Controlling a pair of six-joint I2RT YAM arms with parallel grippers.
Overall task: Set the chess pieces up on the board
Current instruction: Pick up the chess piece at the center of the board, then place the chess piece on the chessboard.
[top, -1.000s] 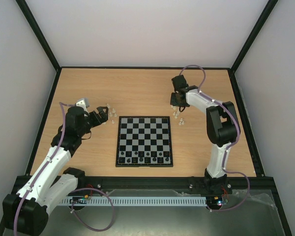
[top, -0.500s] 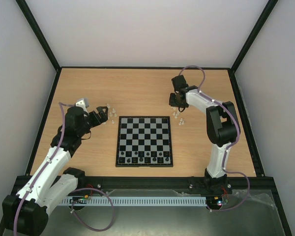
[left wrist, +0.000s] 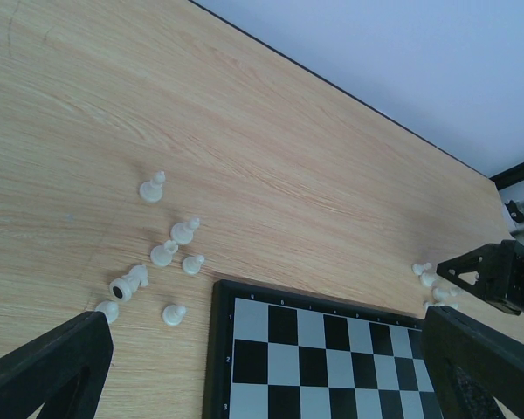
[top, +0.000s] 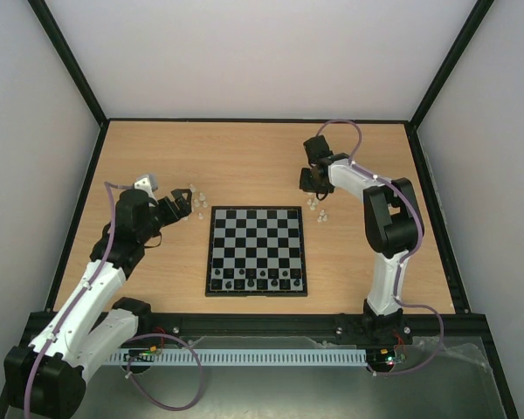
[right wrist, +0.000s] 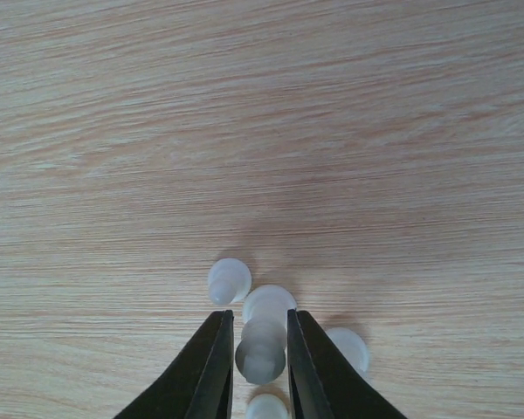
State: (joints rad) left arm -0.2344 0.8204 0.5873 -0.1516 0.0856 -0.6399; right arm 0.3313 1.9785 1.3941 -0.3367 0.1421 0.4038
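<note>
Right wrist view: your right gripper [right wrist: 260,349] is clenching one whitish piece [right wrist: 260,360], with the black fingers [right wrist: 211,371] pressing in on both of its sides. That piece is standing upright, its long axis pointing up at a slant to the lens, so you are seeing its round top with the body and wider base behind it. Other chess pieces [right wrist: 230,279] are crowding close around it on the wooden table [right wrist: 262,131], and one on the far side is sitting so tight against it that you cannot tell whether they are touching.

Top external view: the right gripper is sitting low over the table, just beyond the far right corner of the board [top: 257,229]. A small cluster of whitish figures is lying between the gripper and that corner. The board is lying flat at mid-table, square to the arms. Tiny black pieces [top: 260,274] are standing along its near rows.

Left wrist view: your left gripper [left wrist: 266,325] is hanging released, fingers spread wide and gripping nothing, over the board's far left corner. A loose scatter of whitish figures is sitting on the table just off that corner, most of them standing with axes vertical. One fallen piece [left wrist: 129,285] is lying on its side. Its long axis is running roughly left to right in this view, with the hollow base facing left and the head pointing right toward the board.
</note>
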